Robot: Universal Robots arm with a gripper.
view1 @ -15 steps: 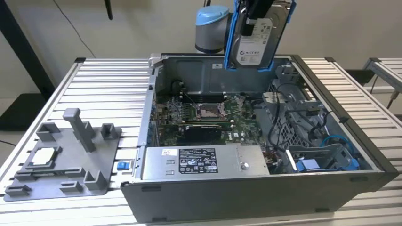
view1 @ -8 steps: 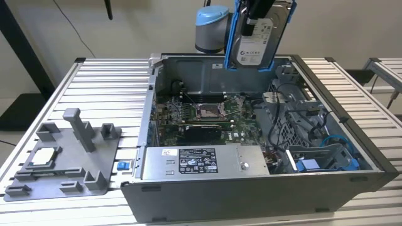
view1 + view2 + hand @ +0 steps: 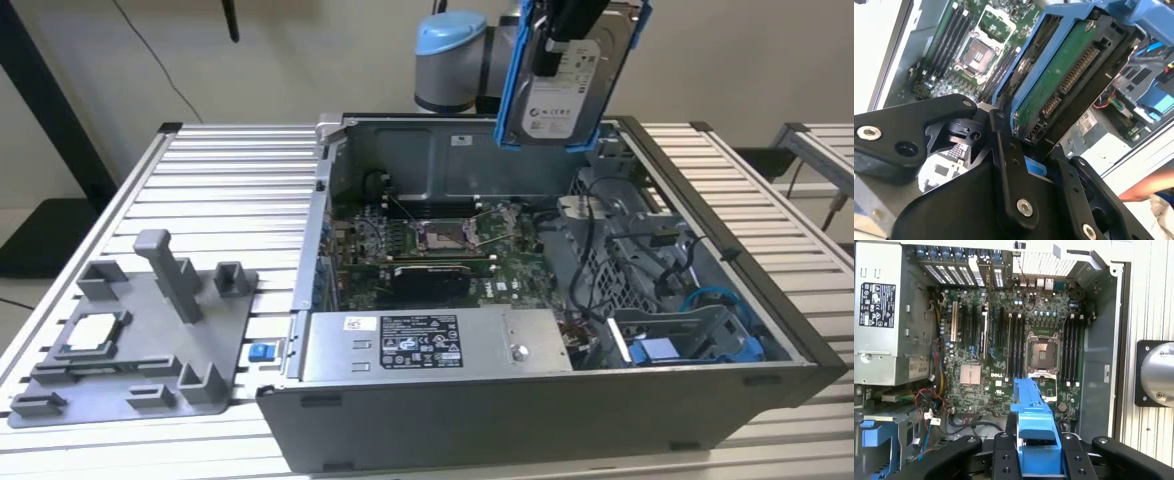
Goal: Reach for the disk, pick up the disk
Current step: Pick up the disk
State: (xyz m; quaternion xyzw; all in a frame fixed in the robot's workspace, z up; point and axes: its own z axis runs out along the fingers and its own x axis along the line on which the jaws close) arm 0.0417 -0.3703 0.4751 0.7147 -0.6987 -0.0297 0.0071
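The pick-up looks done: the gripper [image 3: 1035,460] has its jaws pinched on the disk [image 3: 567,85], which hangs upright in its blue carrier, clear above the open computer case [image 3: 534,425] at about one o'clock from the motherboard [image 3: 434,245]. Nothing of the lift appears left.

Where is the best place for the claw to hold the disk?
Grip the disk by its thin flat faces at one short end, coming in from that end. It is a flat slab with a blue carrier round its edges, so squeezing across the thin way fits between the fingers. That is how the claw grips it now, and the disk hangs upright above the open computer case.
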